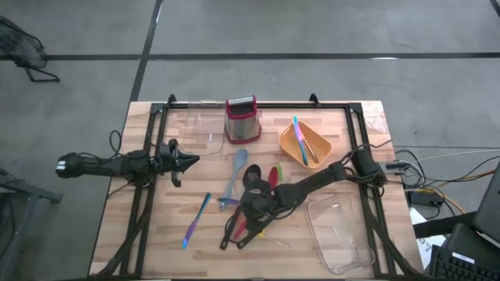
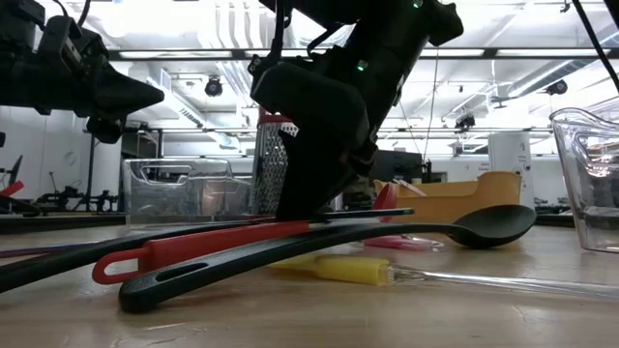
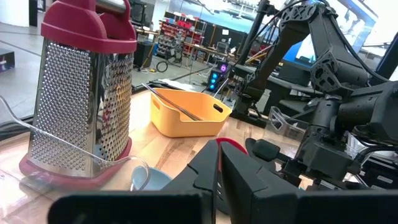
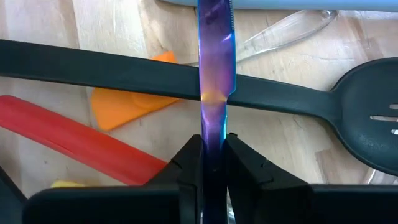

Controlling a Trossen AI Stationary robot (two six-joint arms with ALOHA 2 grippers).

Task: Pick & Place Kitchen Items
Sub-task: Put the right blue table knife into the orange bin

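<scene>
I've got the right gripper point(image 1: 251, 209) down in the pile at the near middle of the table point(image 1: 328, 257), and its fingers are pinched flat on a slim purple-bladed utensil point(image 4: 214, 81). In the right wrist view the blade runs straight out from between the fingers, lengthwise along the gripper's own line, crossing over the handle of a black slotted spoon point(image 4: 292, 99). It points roughly left across the table, showing just left of the fingers from above. An orange piece point(image 4: 127, 102) and a red handle point(image 4: 74, 143) lie right beside it.

From table height, the black spoon point(image 2: 329, 246) and a red utensil point(image 2: 193, 246) lie nearly flat, long axes running left to right, with a yellow piece point(image 2: 334, 268) tucked under them.

Just left of the pile, a blue and purple utensil point(image 1: 195, 221) lies on bare wood, its long axis slanting from near-left to far-right. A pale blue spatula point(image 1: 235, 173) sits a little farther back.

Left gripper point(image 1: 187, 161) is closed and empty, hovering at the left middle.

Progress, by my read: early. The orange tray point(image 1: 291, 148) at the far right holds a couple of utensils; most of the pile is yet to go. The clear bin point(image 1: 344, 230) at near right looks empty. The grater point(image 1: 241, 119) stands at the far edge.
</scene>
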